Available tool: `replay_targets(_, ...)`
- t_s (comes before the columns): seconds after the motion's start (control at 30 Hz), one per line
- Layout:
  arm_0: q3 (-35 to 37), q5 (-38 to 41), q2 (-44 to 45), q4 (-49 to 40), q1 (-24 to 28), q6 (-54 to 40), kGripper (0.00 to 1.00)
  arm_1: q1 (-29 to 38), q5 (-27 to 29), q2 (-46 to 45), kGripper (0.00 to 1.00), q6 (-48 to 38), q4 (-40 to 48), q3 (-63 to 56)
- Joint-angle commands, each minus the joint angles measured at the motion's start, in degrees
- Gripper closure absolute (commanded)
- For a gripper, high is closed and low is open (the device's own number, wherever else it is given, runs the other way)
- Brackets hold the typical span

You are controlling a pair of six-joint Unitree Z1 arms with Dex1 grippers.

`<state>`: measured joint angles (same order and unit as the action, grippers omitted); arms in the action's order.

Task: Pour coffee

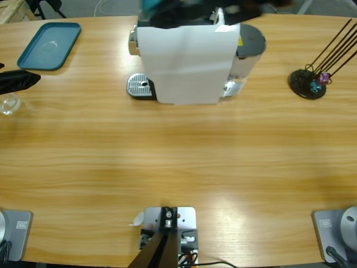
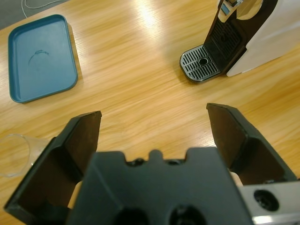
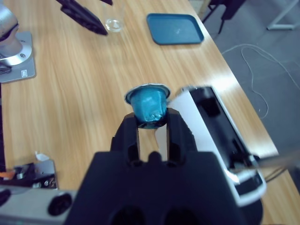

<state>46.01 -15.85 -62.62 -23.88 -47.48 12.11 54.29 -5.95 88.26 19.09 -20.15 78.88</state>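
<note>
My right gripper (image 3: 150,121) is shut on a teal-blue capsule (image 3: 148,104) and holds it just above the top of the coffee machine (image 3: 220,136), beside its open slot. In the high view that arm is a dark shape over the white-covered coffee machine (image 1: 189,61) at the table's back. The left gripper (image 2: 154,115) hovers open over bare wood, its jaws wide apart, near the table's left edge (image 1: 28,79). A clear glass (image 2: 14,154) stands just beside its left jaw, also seen as the glass (image 1: 9,104). No coffee shows in any view.
A teal tray (image 1: 49,44) lies at the back left corner. The machine's metal drip grille (image 1: 140,86) faces left, with nothing on it. A black capsule rack (image 1: 308,84) with thin rods and a few capsules stands at the right.
</note>
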Motion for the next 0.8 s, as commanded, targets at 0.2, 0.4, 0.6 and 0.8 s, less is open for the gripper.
replay_targets(0.2,-4.8,0.2,2.5,-0.4,-0.4,-0.1,0.027,-1.0,6.0,14.8,0.906,6.6,-0.7,8.5)
replay_targets(0.4,-5.3,0.0,2.0,0.0,-0.4,0.0,0.027,-6.5,6.8,15.6,0.906,7.3,0.6,8.3)
replay_targets(0.6,-5.8,-0.1,1.3,0.9,-0.4,0.0,0.027,-8.7,5.4,17.3,0.906,7.9,0.5,9.0)
replay_targets(0.8,-6.8,-0.1,1.2,2.5,-0.4,0.1,0.027,-8.0,3.8,17.7,0.906,7.7,0.5,8.0)
